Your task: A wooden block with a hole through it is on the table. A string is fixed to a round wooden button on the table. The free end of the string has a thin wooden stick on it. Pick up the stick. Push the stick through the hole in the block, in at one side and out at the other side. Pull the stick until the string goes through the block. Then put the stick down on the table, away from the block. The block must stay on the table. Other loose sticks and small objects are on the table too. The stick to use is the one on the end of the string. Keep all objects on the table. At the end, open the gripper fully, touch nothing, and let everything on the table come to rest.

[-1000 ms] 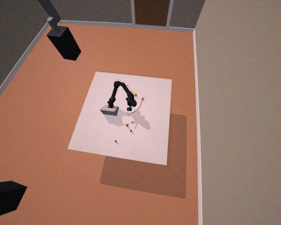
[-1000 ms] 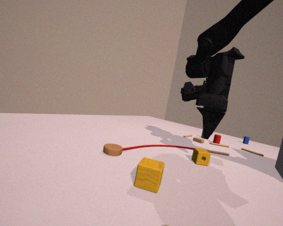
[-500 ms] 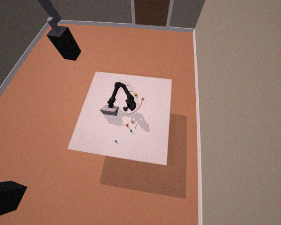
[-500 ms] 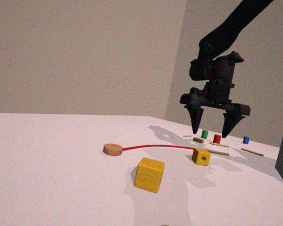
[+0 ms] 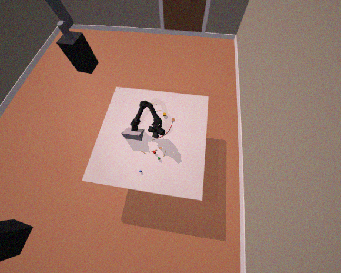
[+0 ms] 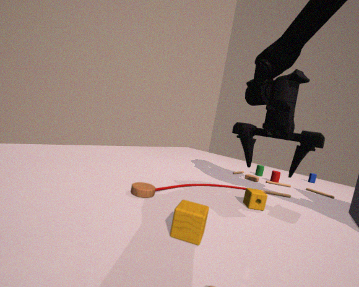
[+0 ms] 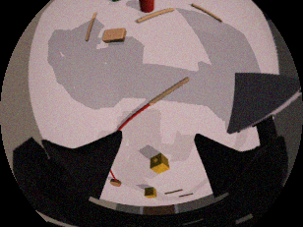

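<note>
The stick on the string point(image 5: 155, 139) point(image 6: 277, 194) point(image 7: 169, 90) lies flat on the table. The red string point(image 6: 202, 185) point(image 7: 133, 117) curves from it to the round wooden button point(image 5: 173, 119) point(image 6: 143, 190) point(image 7: 115, 183), passing outside the block. The yellow block with the hole point(image 6: 255, 199) point(image 7: 159, 163) stands on the table between stick and button, to the inner side of the string; the arm hides it in the top view. My gripper point(image 6: 270, 171) point(image 7: 159, 137) is wide open and empty, above the table near stick and block, touching neither.
A plain yellow cube point(image 5: 164, 114) point(image 6: 190, 222) point(image 7: 151, 193) stands in front of the block. Beyond the stick are a red cylinder point(image 6: 275, 176), a green one point(image 6: 260, 171), a blue one point(image 6: 312, 178), a small wooden piece point(image 7: 114, 35) and several loose sticks. The arm's base point(image 5: 133, 134) is near.
</note>
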Action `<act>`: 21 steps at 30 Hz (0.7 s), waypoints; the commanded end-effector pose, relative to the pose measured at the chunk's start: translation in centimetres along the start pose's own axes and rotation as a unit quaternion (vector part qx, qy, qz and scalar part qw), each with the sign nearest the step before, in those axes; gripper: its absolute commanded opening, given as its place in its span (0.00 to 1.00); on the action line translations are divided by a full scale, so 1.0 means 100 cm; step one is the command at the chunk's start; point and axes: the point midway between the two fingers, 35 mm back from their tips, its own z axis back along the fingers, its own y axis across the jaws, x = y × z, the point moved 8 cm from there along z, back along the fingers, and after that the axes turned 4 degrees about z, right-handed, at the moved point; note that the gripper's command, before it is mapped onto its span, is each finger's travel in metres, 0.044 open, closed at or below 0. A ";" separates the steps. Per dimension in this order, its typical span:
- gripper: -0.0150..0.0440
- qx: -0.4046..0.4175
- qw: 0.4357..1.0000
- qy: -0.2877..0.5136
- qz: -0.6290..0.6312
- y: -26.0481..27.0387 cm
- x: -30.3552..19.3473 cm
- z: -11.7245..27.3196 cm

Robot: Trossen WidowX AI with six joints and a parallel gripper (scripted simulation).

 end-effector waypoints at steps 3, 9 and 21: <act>1.00 0.011 0.898 -0.004 -0.439 0.004 0.029 0.005; 1.00 0.011 0.898 -0.004 -0.439 0.004 0.029 0.005; 0.96 0.011 0.898 -0.004 -0.439 0.004 0.029 0.005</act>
